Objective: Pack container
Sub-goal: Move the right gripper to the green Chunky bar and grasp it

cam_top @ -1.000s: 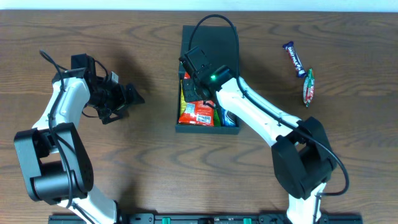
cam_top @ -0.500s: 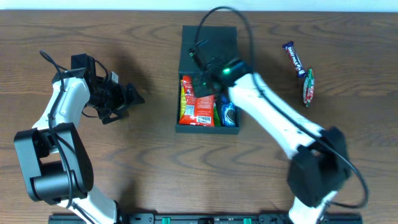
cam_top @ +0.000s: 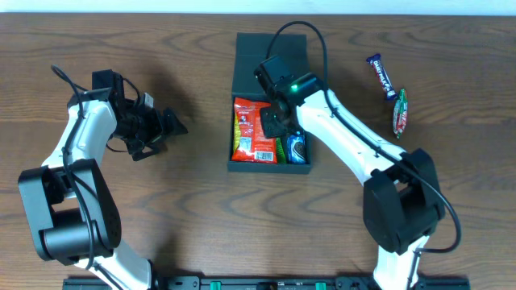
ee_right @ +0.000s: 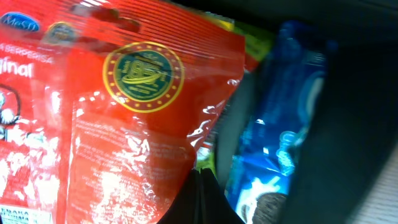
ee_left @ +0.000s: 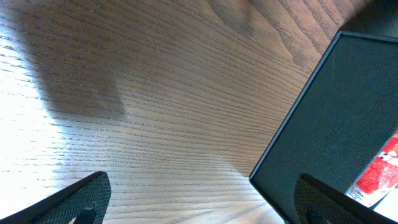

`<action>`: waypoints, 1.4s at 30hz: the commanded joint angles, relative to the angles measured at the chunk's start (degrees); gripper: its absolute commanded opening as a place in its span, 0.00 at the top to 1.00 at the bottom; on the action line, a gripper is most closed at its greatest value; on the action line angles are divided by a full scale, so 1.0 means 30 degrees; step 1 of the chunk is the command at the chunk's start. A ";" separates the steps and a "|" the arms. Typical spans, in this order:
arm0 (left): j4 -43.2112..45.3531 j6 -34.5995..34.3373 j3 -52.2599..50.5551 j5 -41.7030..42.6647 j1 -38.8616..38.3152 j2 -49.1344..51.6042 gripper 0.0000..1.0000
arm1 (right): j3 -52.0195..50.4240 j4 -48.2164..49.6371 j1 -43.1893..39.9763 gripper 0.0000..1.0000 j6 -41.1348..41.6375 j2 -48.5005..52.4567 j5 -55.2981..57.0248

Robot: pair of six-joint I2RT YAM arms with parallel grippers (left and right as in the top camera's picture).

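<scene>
The container [cam_top: 270, 167] is a dark square box in the middle of the table, with its flap lid [cam_top: 271, 55] open toward the back. Inside lie a red snack packet [cam_top: 251, 133], a green packet [cam_top: 282, 150] and a blue cookie packet [cam_top: 296, 147]. My right gripper [cam_top: 274, 125] is down inside the box. Its fingers [ee_right: 202, 199] are pressed together and empty between the red packet [ee_right: 124, 124] and the blue packet [ee_right: 280, 143]. My left gripper [cam_top: 167, 125] is open and empty, to the left of the box. The left wrist view [ee_left: 199, 208] shows the box's open lid.
A blue candy bar [cam_top: 380, 75] and a green-and-red packet [cam_top: 400, 113] lie on the wooden table to the right of the box. The right arm's cable loops over the lid.
My right gripper has moved toward the front and right inside the box, uncovering more of the red packet. The left arm has not moved.
</scene>
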 commanded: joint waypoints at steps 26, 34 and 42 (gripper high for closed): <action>-0.0131 0.0481 0.0401 -0.0131 0.0044 -0.0087 0.05 | 0.4626 -0.0211 -1.3165 0.80 -0.7825 -0.0313 0.1304; 0.0080 0.0481 0.0401 -0.0131 0.0044 -0.0087 0.05 | 0.4619 -0.2280 -1.5249 0.34 -0.8051 0.2339 -0.1188; 0.0481 0.0474 0.0401 -0.0131 0.0044 -0.0087 0.05 | 0.4619 -0.3585 -1.4717 0.36 -0.8335 0.4262 -0.1319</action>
